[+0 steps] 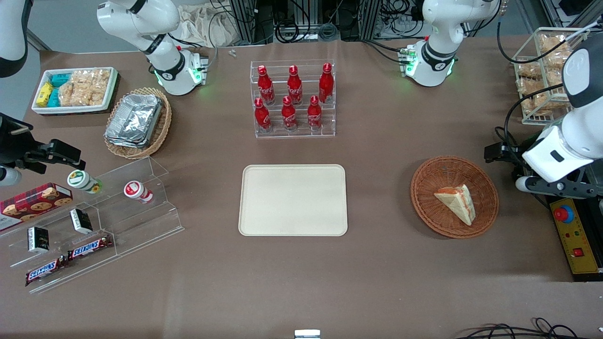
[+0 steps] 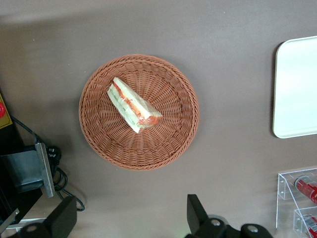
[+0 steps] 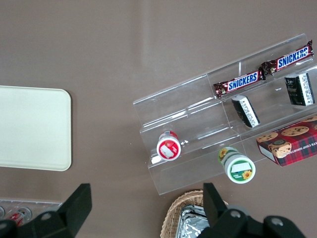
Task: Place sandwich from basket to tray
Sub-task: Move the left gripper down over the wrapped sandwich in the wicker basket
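A light, soft sandwich lies in the basket near the table's working-arm edge, best pinched gently across its bread faces; the gripper hovers above, wide open and empty.

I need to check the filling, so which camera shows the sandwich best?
The left wrist view: the sandwich lies in the basket, filling edge visible, hand open above. The front view shows it smaller. The right wrist view misses it.

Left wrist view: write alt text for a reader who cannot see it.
A sandwich wedge lies in a round reddish-brown wicker basket on a brown table. The open claw hangs above the table beside the basket, holding nothing; the cream tray shows partly.
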Controlling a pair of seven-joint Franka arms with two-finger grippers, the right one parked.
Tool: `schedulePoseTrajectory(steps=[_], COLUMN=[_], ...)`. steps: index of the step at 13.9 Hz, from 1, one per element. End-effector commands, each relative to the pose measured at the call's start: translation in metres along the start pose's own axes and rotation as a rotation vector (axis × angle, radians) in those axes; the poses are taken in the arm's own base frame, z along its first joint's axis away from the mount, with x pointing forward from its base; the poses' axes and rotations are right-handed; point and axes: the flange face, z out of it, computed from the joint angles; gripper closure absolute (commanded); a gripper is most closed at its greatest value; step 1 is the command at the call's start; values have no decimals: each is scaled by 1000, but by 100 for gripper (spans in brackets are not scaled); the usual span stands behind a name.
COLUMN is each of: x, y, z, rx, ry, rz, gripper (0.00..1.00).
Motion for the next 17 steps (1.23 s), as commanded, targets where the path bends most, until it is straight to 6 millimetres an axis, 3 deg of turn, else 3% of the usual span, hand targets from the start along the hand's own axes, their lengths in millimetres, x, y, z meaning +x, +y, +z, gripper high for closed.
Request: schedulePoseTrajectory(steps=[1,8,12,17], x=[4,18,14,15], y=[1,-13,-22,-32], z=[-4,20,72,144], rx=[-3,0,30,20], ry=[-8,-24,43,86], rz=[-26,-134,-229,-469], gripper=[0,0,0,0])
